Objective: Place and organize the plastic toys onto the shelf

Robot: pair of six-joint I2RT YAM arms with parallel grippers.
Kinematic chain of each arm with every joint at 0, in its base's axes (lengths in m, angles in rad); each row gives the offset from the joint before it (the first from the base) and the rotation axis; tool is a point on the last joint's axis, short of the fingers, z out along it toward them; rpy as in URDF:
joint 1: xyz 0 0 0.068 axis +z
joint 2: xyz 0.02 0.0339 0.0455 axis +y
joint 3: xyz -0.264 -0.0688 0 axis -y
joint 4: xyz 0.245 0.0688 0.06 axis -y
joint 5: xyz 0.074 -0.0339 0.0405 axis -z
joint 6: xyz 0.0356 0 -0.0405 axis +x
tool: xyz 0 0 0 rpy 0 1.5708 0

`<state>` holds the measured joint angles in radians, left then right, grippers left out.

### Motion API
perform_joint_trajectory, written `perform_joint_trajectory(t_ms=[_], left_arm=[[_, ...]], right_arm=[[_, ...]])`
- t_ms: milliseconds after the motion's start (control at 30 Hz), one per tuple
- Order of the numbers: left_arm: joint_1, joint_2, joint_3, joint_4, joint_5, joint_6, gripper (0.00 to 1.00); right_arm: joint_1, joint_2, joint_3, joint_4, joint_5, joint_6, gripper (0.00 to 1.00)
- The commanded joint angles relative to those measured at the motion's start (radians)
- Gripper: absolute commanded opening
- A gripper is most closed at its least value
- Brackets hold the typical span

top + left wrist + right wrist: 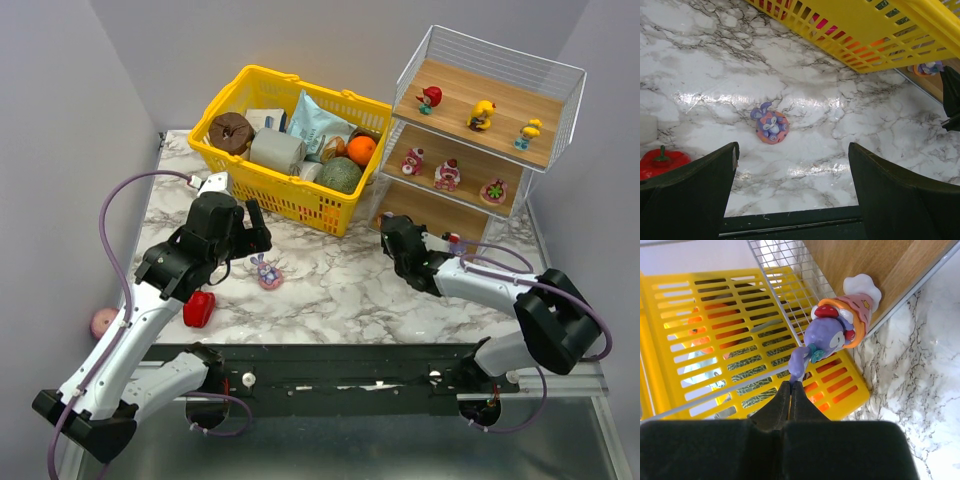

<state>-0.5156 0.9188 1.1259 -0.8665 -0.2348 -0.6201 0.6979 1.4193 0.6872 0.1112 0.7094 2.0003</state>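
A purple bunny on a pink base (267, 271) lies on the marble table, ahead of my left gripper (238, 236) and a little to its left. That gripper (792, 150) is open and empty above the table, with the bunny (770, 126) beyond its fingertips. My right gripper (390, 230) is at the shelf's (455, 85) bottom tier. It (791, 382) is shut on the ear of a purple bunny with an orange base (837, 330), which is at the front edge of the wooden board (865, 260). Three figures stand on the top tier and three on the middle tier.
A yellow basket (290, 150) full of groceries stands at the back, left of the shelf and close to both grippers. A red bell pepper (199, 309) lies near the table's front left edge and also shows in the left wrist view (660, 162).
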Motion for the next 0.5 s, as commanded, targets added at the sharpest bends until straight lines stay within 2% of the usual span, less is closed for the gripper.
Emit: perform_joint_trajectory(t_ms=[0, 467], left_arm=[[0.008, 0.006, 0.032, -0.028, -0.026, 0.013, 0.99], [0.012, 0.014, 0.031, -0.037, -0.037, 0.0, 0.99]], right_arm=[[-0.012, 0.02, 0.031, 0.056, 0.062, 0.707, 0.01], [-0.028, 0.001, 0.04, 0.022, -0.008, 0.716, 0.02]])
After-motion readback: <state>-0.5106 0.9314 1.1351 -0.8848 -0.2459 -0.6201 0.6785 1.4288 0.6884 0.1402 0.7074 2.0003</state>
